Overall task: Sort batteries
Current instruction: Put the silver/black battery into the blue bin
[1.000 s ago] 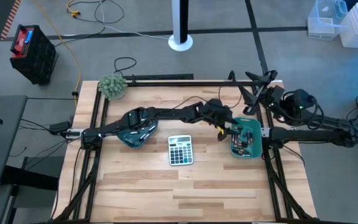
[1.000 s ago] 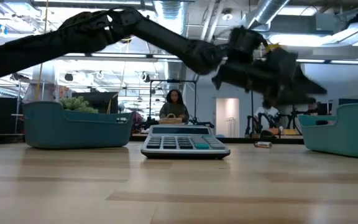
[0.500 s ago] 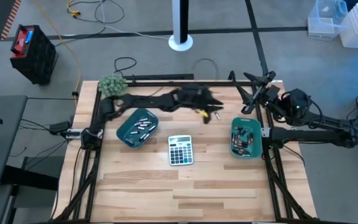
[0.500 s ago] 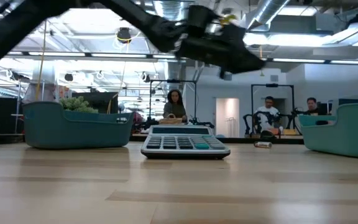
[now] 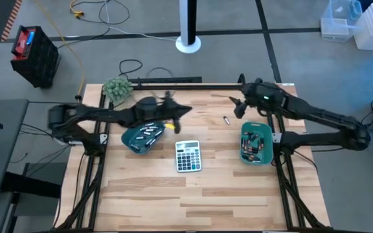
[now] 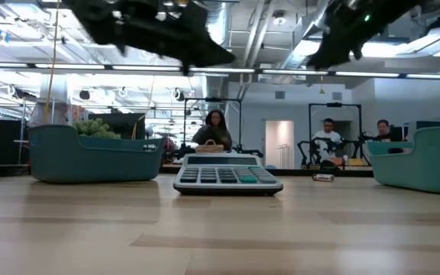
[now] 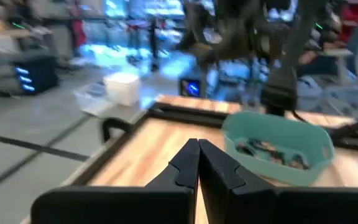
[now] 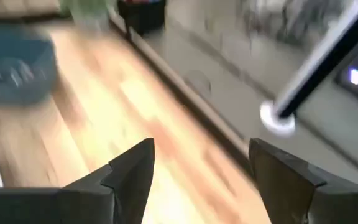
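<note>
- Your left hand (image 5: 175, 125) is pinched fully shut with nothing visible between the fingers; it hangs high above the table, past the right, far side of the left tray (image 5: 135, 140), with the calculator (image 5: 188, 156) well below.
- Your right hand (image 5: 238, 109) stands wide and empty, up off the counter (image 5: 147, 194), with the right tray (image 5: 263, 158) behind and beside it.
- One loose battery (image 5: 226, 120) lies flat on the bare wood just ahead of the right hand, apart from both trays. It looks like a small silvery cell, though the overhead view is too coarse to tell its size class.
- More batteries (image 5: 146, 133) lie in the left tray, pale and slim; a darker mixed heap fills the right tray.
- Expect each cell to be light, rigid and smooth, so it will probably roll or squirt out of a loose pinch.
- Take the loose one across its middle, fingers square to its long axis, pressing down little so it does not skid.
</note>
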